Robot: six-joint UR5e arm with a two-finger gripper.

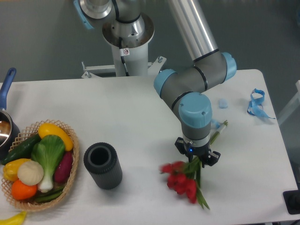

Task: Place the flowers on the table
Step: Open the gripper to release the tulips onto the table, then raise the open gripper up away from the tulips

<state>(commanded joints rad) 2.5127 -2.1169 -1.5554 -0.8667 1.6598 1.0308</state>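
The flowers (182, 180), a bunch of red tulip buds with green stems and leaves, lie slanted at the front right of the white table (131, 122). The buds point front-left and look slightly blurred. The stem end (221, 129) sticks out to the back right. My gripper (197, 157) points straight down over the middle of the stems, low over the tabletop. Its dark fingers (180, 146) stand on either side of the stems and appear half open above them. Any contact is hidden under the wrist.
A black cylindrical holder (102, 165) stands left of the flowers. A wicker basket (70, 180) with vegetables sits at the front left, a pot (5, 126) behind it. A blue ribbon (256, 104) and a small pale blue piece (223, 103) lie at the back right.
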